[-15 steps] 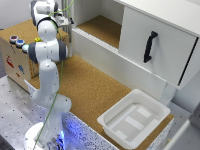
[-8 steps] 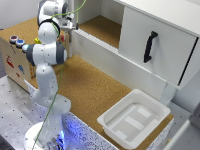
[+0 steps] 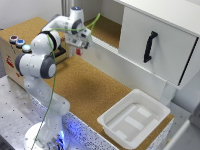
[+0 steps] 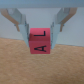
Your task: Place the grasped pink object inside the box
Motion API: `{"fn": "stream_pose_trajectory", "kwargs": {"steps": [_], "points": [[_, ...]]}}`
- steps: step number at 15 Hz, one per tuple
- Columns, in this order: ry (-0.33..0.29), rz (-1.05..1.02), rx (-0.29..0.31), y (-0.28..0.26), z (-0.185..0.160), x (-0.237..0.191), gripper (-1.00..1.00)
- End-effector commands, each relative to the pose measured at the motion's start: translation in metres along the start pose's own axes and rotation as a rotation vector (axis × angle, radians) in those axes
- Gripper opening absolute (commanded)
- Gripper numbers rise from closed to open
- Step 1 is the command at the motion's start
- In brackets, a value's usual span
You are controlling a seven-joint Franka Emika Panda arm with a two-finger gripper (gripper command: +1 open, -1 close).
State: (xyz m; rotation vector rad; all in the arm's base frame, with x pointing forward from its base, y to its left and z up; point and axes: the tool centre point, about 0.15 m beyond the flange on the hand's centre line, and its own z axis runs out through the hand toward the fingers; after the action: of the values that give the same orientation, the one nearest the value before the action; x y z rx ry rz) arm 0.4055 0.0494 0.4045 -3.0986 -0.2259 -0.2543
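In the wrist view my gripper (image 4: 39,39) is shut on the pink object (image 4: 39,41), a pinkish-red cube with black letters on its faces, held between both fingers above the cork surface. In the exterior view the gripper (image 3: 79,50) hangs at the back, toward the exterior view's left, near the open shelf of the white cabinet; the cube there shows as a small red block just below the gripper. The box (image 3: 117,111), a shallow white bin with raised strips on its floor, sits empty at the front on the exterior view's right, far from the gripper.
A big white cabinet (image 3: 165,35) with a black handle (image 3: 150,46) stands along the back right. A cork-topped brown box (image 3: 10,50) with coloured knobs stands at the exterior view's left. A cork mat (image 3: 90,87) covers the table between arm and bin.
The arm has swung toward the exterior view's right and slightly forward, carrying the pink object away from the brown box. The bin has not moved.
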Motion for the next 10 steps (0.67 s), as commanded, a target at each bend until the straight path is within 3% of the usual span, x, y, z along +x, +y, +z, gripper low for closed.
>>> {"fn": "stream_pose_trajectory", "kwargs": {"steps": [1,5,10], "points": [[0.073,0.143,0.072,0.159,0.033,-0.03,-1.0],[0.042,0.323,0.028,0.261,0.046,-0.069,-1.0],[0.072,0.515,-0.015,0.361,0.046,-0.12,-1.0]]}}
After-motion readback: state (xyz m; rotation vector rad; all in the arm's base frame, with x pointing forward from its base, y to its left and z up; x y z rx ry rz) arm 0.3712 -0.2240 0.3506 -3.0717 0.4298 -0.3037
